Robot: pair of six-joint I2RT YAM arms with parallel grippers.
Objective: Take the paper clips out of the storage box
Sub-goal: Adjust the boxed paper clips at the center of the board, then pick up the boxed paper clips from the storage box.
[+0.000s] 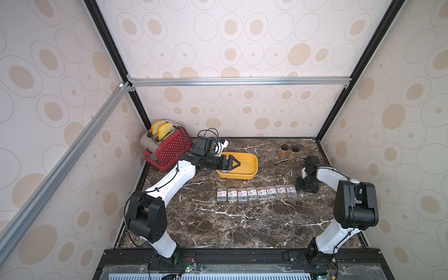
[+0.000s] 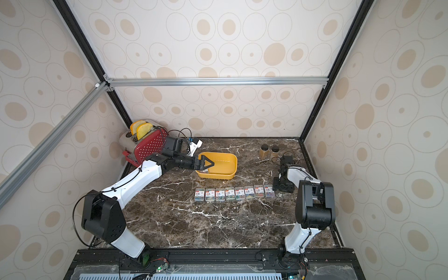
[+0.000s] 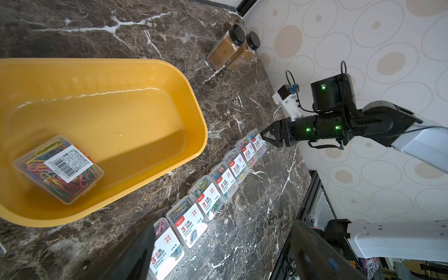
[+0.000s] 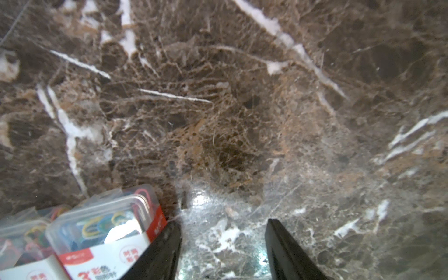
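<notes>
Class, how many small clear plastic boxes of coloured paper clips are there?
9: eight clip boxes in a row on the marble table, one inside the yellow plastic tub.

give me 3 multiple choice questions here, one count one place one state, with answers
1. Clip boxes in the row on the table: A five, B eight, C eleven.
2. The clip box outside the row lies: A in the storage box, B atop the row, C behind it.
3. The right gripper is: A open, empty, B shut on a clip box, C shut, empty.
Answers: B, eight lie side by side; A, it sits on the yellow floor; A, only table shows between its parted fingers.
</notes>
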